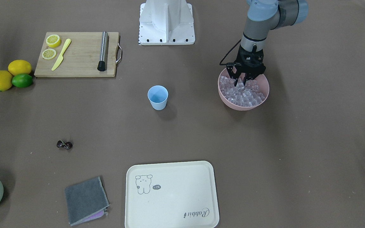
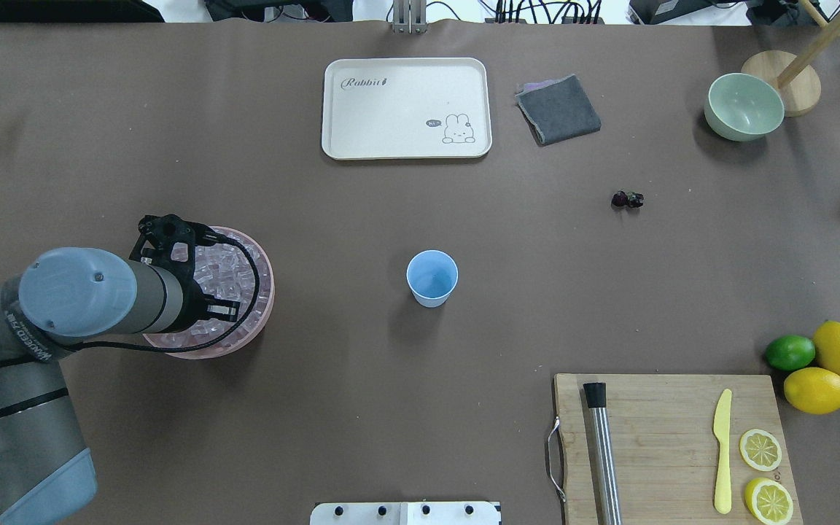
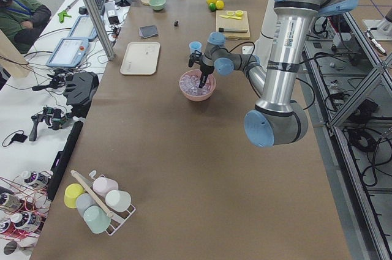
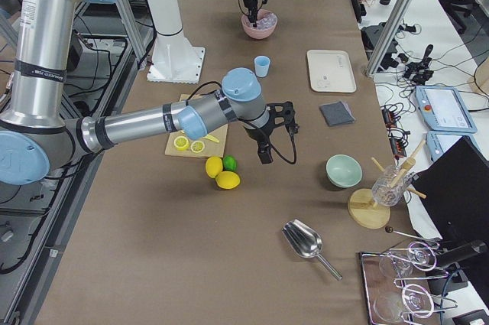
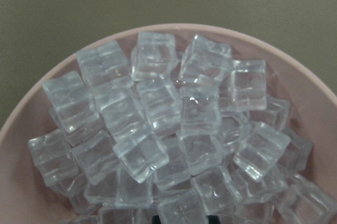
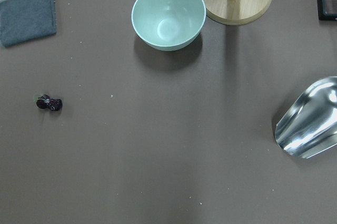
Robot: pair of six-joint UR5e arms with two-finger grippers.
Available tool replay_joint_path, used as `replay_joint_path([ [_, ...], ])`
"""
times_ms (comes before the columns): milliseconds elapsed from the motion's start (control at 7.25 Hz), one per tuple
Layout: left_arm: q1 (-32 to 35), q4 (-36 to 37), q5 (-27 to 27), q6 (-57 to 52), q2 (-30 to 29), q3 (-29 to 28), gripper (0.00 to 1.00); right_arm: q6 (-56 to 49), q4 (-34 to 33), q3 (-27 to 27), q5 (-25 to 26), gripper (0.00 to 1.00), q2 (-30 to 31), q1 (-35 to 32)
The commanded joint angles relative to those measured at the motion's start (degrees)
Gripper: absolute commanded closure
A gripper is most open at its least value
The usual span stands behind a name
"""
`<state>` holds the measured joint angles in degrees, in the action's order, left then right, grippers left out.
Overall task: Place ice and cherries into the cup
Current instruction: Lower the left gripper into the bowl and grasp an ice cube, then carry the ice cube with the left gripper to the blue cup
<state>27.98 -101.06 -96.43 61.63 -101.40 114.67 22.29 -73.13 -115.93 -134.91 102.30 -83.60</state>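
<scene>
**Left arm down in the ice, cup empty**

The first step was in hand: fetching ice. The left gripper [image 1: 242,81] was lowered into the pink bowl [image 1: 233,103], well to the robot's left of the cup [image 1: 157,97]. Its fingertips were sunk among the ice [image 5: 158,129]. The left wrist view caught only the two dark tips at its lower edge, a narrow gap between them with one cube in it. I could not tell whether they were pressing that cube or only straddling it.

The cup stood upright at mid-table, and nothing showed inside it. The cherries [image 1: 64,145] lay on the bare table [image 1: 265,158], beyond the cup and to the robot's right. The right gripper [image 4: 267,149] hung above the table far to the cup's right; it was wide open.

What followed probably called for a straight lift of one slick cube clear of the heap, then a carry over the cup's mouth.

The table was covered in a matt brown sheet. Beyond the cup lay a cream tray [image 1: 169,193], and nearer the robot on its right a cutting board [image 1: 78,53]. Around the table stood metal posts and benches with tablets and cables.
</scene>
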Motion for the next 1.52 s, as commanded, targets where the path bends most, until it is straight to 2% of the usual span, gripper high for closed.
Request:
replay_joint_path([
  [0,0.5,0.07,-1.03,0.07,0.15,2.3,1.0,0.03,0.0,0.0,0.0,0.0,-0.09,0.01],
  [276,2.16,-0.02,-4.46,0.42,-0.2,3.89,1.0,0.03,0.09,0.0,0.0,0.0,-0.09,0.01],
  [552,2.17,-2.37,-3.94,1.3,-2.82,3.89,1.0,0.03,0.0,-0.09,-0.09,0.0,-0.09,0.01],
  [690,2.08,-4.48,-3.94,5.91,-5.36,3.37,1.0,0.03,0.09,-0.09,-0.09,0.0,-0.09,0.01],
  [828,2.0,-6.15,-3.86,10.13,-8.69,1.54,1.0,0.03,0.0,-0.09,-0.09,0.0,-0.09,0.01],
  [1103,0.69,-6.43,0.51,16.3,-16.86,-4.77,1.0,-0.06,0.09,-0.17,-0.09,0.0,-0.09,0.01],
  [1379,-0.64,-6.43,2.02,19.66,-20.66,-7.96,1.0,-0.06,0.09,-0.09,-0.09,0.0,-0.09,0.01],
])
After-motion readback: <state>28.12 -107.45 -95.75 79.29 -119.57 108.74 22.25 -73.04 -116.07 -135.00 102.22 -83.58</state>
